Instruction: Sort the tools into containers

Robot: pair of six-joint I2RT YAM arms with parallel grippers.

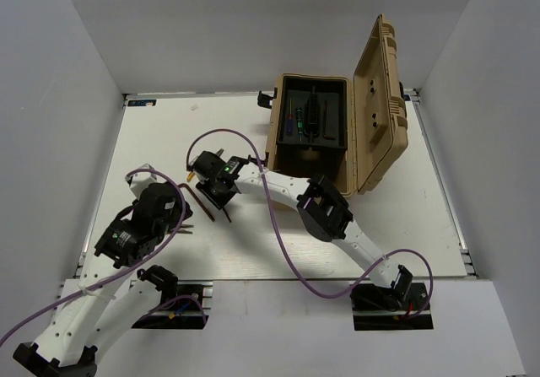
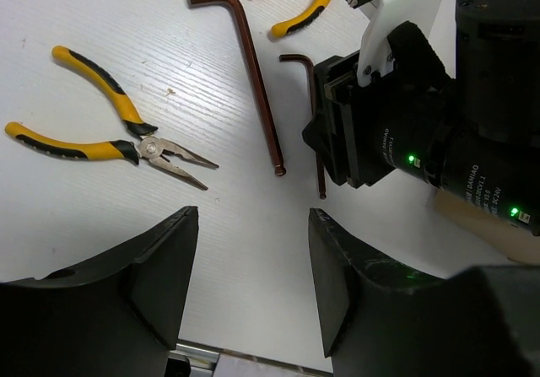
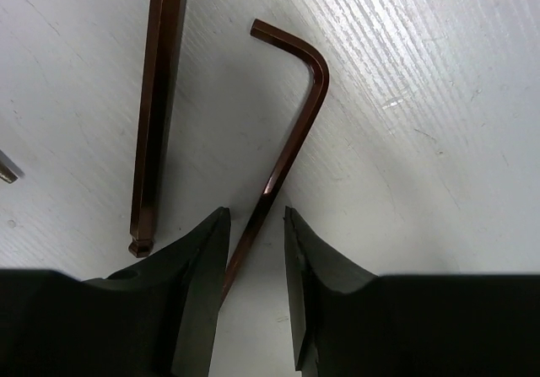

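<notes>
Two dark reddish-brown L-shaped rods lie side by side on the white table. The smaller rod (image 3: pixel 294 124) runs between the fingers of my right gripper (image 3: pixel 255 217), which is open and straddles its shaft with a gap on the right side. The longer rod (image 2: pixel 251 73) lies just left of it. Yellow-handled pliers (image 2: pixel 110 141) lie further left, and a second pair of pliers (image 2: pixel 295 2) lies beyond the rods. My left gripper (image 2: pixel 253 284) hovers open and empty over bare table short of these tools. The tan toolbox (image 1: pixel 272 137) stands open at the back, with a blue-handled screwdriver (image 1: pixel 291 117) in its black tray.
The toolbox lid (image 1: pixel 380 99) stands upright on the box's right side. In the left wrist view the right arm's black wrist (image 2: pixel 396 124) covers part of the smaller rod. White walls enclose the table on three sides.
</notes>
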